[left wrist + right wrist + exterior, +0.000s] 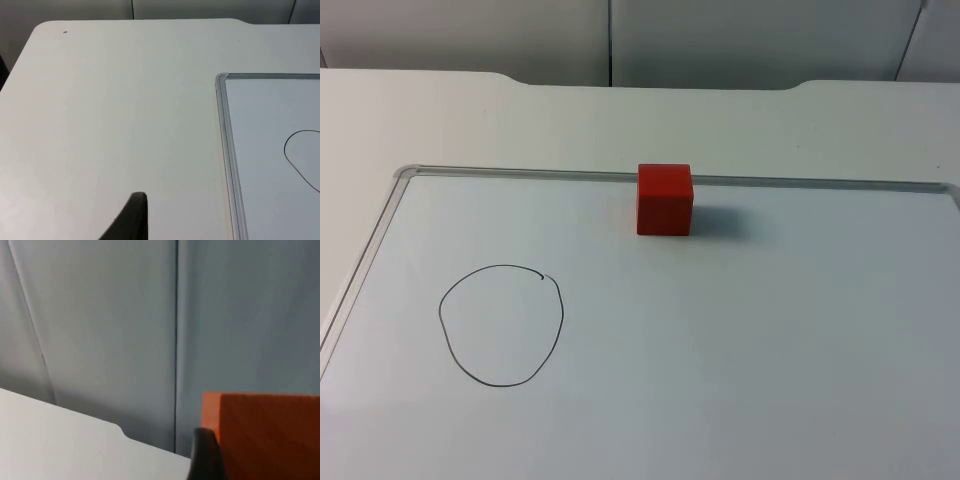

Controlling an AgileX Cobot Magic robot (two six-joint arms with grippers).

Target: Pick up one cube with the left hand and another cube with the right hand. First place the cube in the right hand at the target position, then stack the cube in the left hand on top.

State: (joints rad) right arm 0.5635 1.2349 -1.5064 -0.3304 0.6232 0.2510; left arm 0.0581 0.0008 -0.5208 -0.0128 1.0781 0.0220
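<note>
A grey partition wall (100, 330) backs the white table (770, 130). On its whiteboard (720, 350), one red cube (665, 199) sits by the far frame, well apart from the drawn circle (501, 325). The right gripper (210, 460) holds an orange-red cube (265, 435) against its fingertip; the left gripper (131, 220) hovers beside the whiteboard's corner, its opening impossible to tell.

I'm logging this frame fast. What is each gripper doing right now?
Left gripper: over bare table beside the whiteboard; cannot be told.
Right gripper: holding an orange-red cube.

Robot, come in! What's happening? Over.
Left gripper over table beside whiteboard. Right gripper holds red cube aloft. Other cube on whiteboard, outside circle.
</note>
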